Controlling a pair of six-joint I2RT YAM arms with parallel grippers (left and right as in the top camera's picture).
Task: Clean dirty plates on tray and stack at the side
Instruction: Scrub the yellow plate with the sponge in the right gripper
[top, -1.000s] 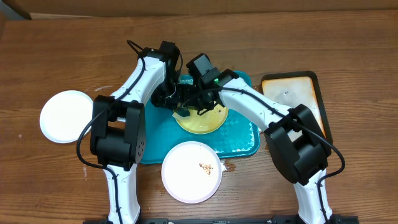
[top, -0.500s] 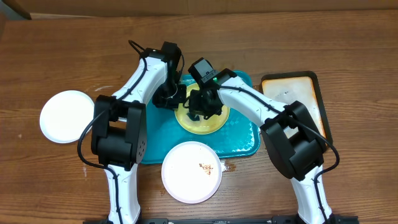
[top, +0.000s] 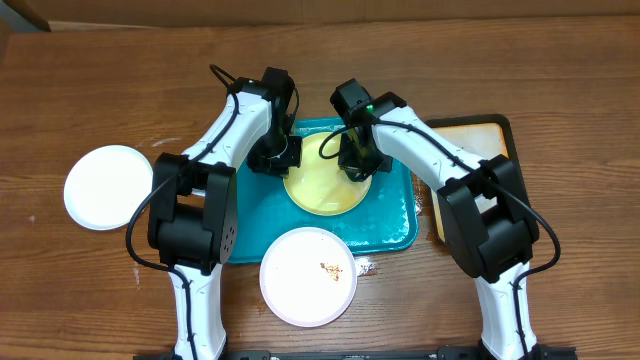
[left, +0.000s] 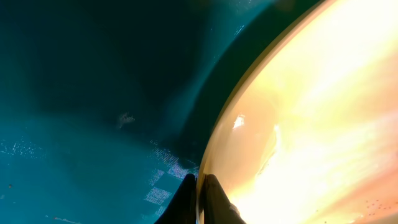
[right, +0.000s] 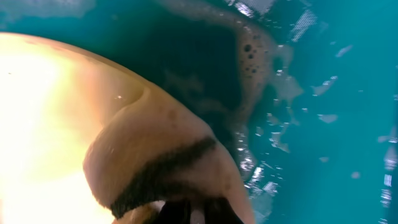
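On the wooden table (top: 100, 90), the teal tray (top: 395, 225) holds the yellow-green plate (top: 320, 190), its left rim pinched by the left gripper (left: 199, 186). The right gripper (top: 355, 160), clamped on a tan sponge (right: 161, 162) (suds lie alongside), has swept from the plate's middle to its far-right edge, so scrubbing looks mid-course.

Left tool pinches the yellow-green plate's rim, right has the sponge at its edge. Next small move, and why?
Probably sweep the right tool and its sponge inward across the yellow-green plate while the left tool pins the rim: the sponge sits at the plate's edge beside foam on the teal tray, the plate's middle uncovered.
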